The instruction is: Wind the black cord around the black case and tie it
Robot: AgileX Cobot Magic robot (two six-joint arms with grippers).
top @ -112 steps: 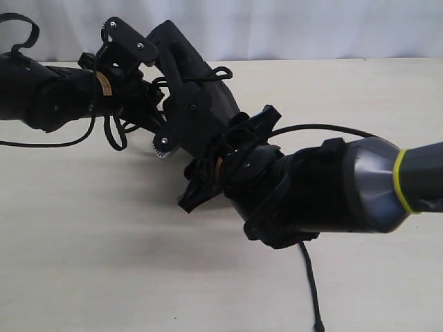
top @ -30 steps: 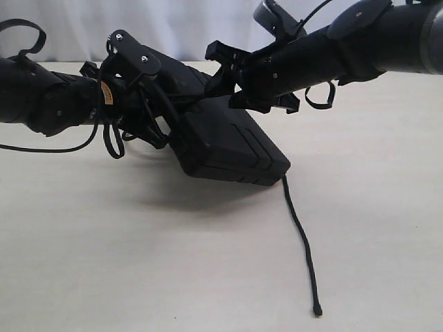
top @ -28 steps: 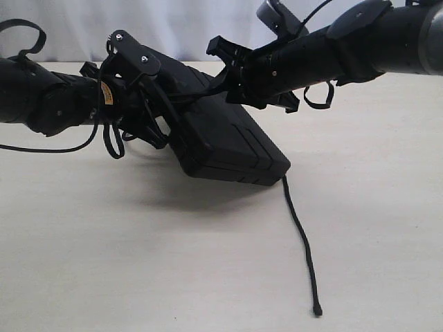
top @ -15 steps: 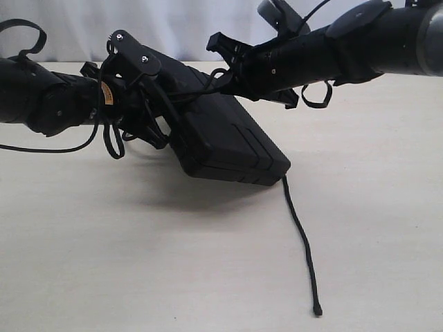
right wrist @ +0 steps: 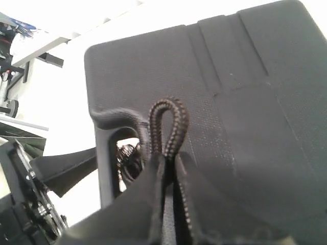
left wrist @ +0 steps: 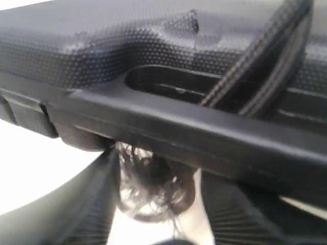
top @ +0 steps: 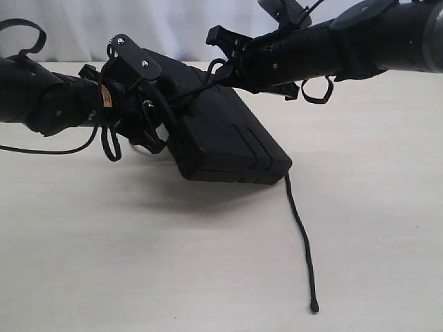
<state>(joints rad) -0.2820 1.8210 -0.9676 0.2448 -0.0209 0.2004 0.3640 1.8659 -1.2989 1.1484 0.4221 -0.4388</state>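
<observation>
Right arm [top: 346, 41] overhangs the black case [top: 228, 138] (black cord [top: 298, 228] seemingly threaded through).

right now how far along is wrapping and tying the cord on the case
Done: the braided black cord runs into the handle slot of the flat matte black plastic case, frayed knot beneath the handle. In hand: the right claw is shut on a cord loop above the case. Remaining: no wrap or tie shows; the tail lies loose on the table.

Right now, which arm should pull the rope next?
Right, I think. The right gripper is shut on a loop of the black cord above the black case, ready to pull. The left gripper stands open beside it.
</observation>
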